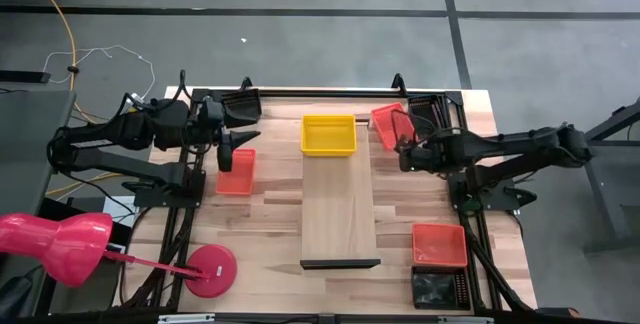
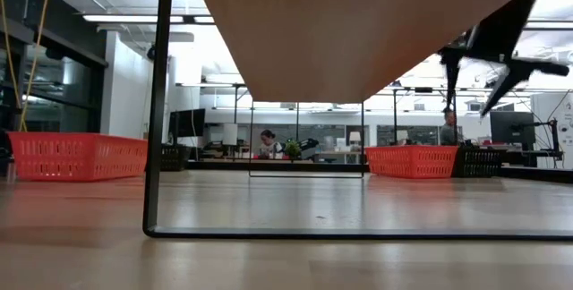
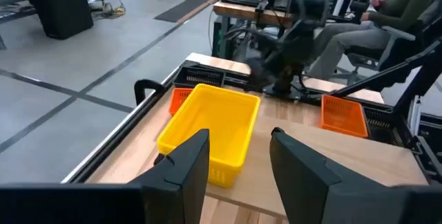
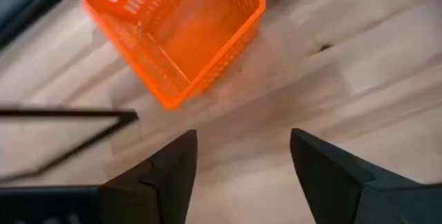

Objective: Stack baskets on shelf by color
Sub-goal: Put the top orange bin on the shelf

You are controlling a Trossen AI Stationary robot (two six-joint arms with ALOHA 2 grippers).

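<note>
The shelf point(image 1: 338, 204) lies lengthwise down the middle of the desk point(image 1: 270, 224), its dark lip at the near end, and 1 yellow basket point(image 1: 329, 134) sits on its far end. On the left side, a red-orange basket point(image 1: 237, 172) rests on the desk just beside the left tool point(image 1: 228, 154), which hangs above that basket's far edge; in the left wrist view its 2 fingers point(image 3: 186, 165) stand apart with nothing between them, looking toward the yellow basket. The right tool point(image 1: 405, 151) is right of the shelf's far end, jaws spread wide and empty in the right wrist view, with a tilted red-orange basket point(image 4: 176, 34) on the desk just ahead of its fingers point(image 4: 169, 169). Near the desk's right front corner sits another red-orange basket point(image 1: 440, 245), and just in front of it a black basket point(image 1: 440, 289). A pink lamp base point(image 1: 209, 270) stands at the left front corner.
</note>
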